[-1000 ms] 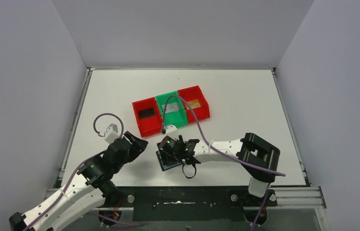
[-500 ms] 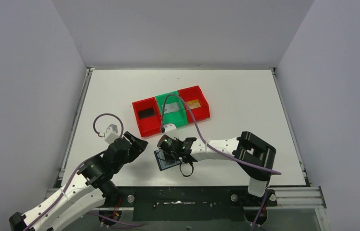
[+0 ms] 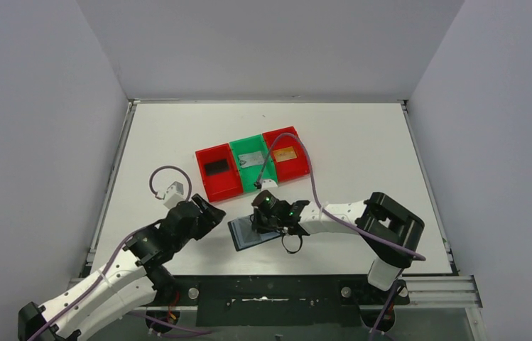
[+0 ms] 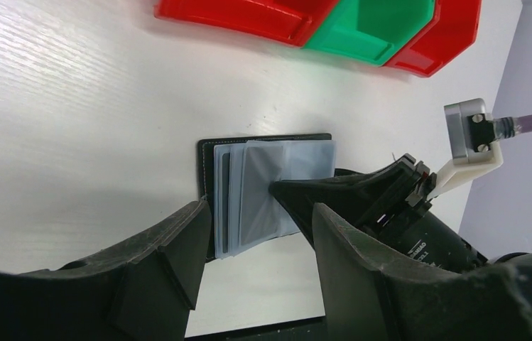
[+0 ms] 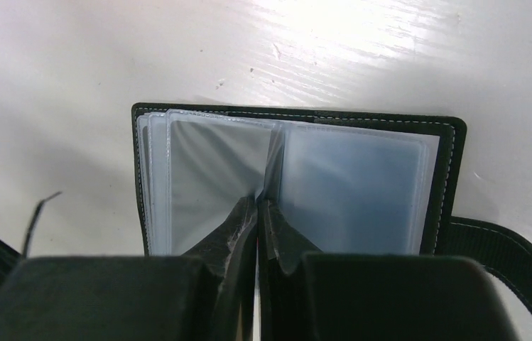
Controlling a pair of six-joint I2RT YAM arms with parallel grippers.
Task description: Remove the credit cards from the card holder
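The right gripper (image 5: 257, 207) is closed, its two black fingers pressed tip to tip. The tips sit at the centre fold of the card holder (image 5: 351, 185), between two leaves of clear plastic sleeves. One thin leaf stands up just at the fingertips; whether it is caught between them cannot be told.

The card holder lies open and flat on the white table (image 3: 362, 142), near the front edge, between the two arms. It has a black cover with pale stitching and shiny grey-blue plastic pockets stacked inside. A black strap (image 5: 518, 277) with a metal snap trails off one side of it.

From the left wrist camera, the right gripper (image 4: 277, 188) reaches across the card holder (image 4: 305, 156), its point touching a raised sleeve.

The left gripper (image 4: 259, 213) is open, with its wide black fingers spread apart. It hovers just beside the holder and touches nothing. From above, the left gripper (image 3: 202, 213) is left of the card holder (image 3: 248, 234) and the right gripper (image 3: 259, 224) is on the holder's right part.

Farther back on the table is a row of three joined bins. The left red bin (image 3: 223, 190) holds a dark card, the green bin (image 3: 238, 150) a grey card, and the right red bin (image 3: 302, 165) a gold-coloured card.
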